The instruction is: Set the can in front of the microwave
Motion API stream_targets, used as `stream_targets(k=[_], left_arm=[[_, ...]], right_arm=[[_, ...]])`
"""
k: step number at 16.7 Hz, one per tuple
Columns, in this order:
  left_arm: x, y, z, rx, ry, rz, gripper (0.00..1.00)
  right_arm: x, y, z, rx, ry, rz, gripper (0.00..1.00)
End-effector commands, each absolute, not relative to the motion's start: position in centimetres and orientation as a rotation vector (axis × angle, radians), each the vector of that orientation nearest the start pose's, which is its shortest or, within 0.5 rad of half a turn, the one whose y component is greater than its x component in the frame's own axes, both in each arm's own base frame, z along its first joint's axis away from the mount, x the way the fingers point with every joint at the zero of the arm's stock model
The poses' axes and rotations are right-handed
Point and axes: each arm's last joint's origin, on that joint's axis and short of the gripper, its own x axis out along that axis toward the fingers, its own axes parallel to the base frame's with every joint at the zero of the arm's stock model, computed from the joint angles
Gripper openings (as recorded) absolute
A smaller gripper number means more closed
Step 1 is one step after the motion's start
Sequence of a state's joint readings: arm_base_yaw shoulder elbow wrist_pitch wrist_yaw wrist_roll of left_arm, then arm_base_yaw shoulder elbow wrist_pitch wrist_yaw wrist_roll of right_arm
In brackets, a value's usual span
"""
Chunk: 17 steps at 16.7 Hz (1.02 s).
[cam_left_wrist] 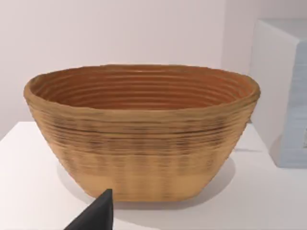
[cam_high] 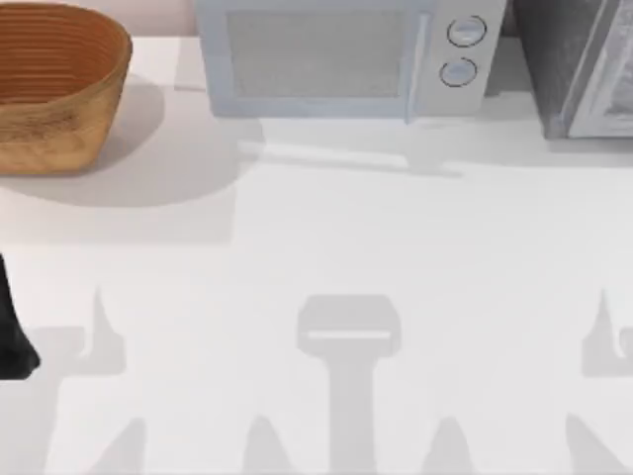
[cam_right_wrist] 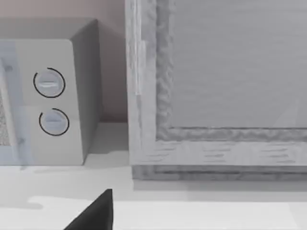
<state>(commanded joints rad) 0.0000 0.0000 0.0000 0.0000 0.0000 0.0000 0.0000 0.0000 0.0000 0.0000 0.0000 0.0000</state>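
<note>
Progress: the task is judged to be at its start. The strip of desk (cam_high: 316,247) in front of the microwave (cam_high: 336,59), at the upper middle of the top view, carries only shadow, so the placing is still to be done.
Left to do: the can must be found, gripped, carried and set down before the microwave door.
Can: its whereabouts cannot be told. The bottom of the basket (cam_high: 54,89), at the upper left of the top view, is hidden behind its rim.
Left gripper (cam_left_wrist: 96,215): it is pointed at the basket from nearby. A dark part of the left arm (cam_high: 12,336) is seen at the left edge of the top view. How far open the gripper is cannot be told, and nothing is seen held.
Right gripper (cam_right_wrist: 96,213): it is faced toward the microwave dials and the darker grey appliance (cam_high: 579,64) at the upper right. Its opening cannot be told either.
Can relative to gripper: this cannot be judged.
</note>
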Motion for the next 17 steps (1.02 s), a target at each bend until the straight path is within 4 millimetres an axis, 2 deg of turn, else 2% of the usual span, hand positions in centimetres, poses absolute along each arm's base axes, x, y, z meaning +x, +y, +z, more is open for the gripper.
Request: stream_targets(k=[3,5,10,13,17], left_arm=[[10.6,-0.1,16.2,0.007,0.008,0.000,1.00],[10.7,-0.1,17.0,0.046,0.048,0.002,1.00],[12.0,0.2,21.1,0.246,0.274,-0.004,1.00],[14.3,0.7,24.0,0.402,0.475,-0.034,1.00],[19.3,2.3,26.8,0.588,0.781,-0.127,1.00]], right_arm=[[10.6,-0.1,16.0,0.000,0.000,0.000,1.00],[10.6,-0.1,16.0,0.000,0.000,0.000,1.00],[10.6,-0.1,16.0,0.000,0.000,0.000,1.00],[10.6,-0.1,16.0,0.000,0.000,0.000,1.00],[10.6,-0.1,16.0,0.000,0.000,0.000,1.00]])
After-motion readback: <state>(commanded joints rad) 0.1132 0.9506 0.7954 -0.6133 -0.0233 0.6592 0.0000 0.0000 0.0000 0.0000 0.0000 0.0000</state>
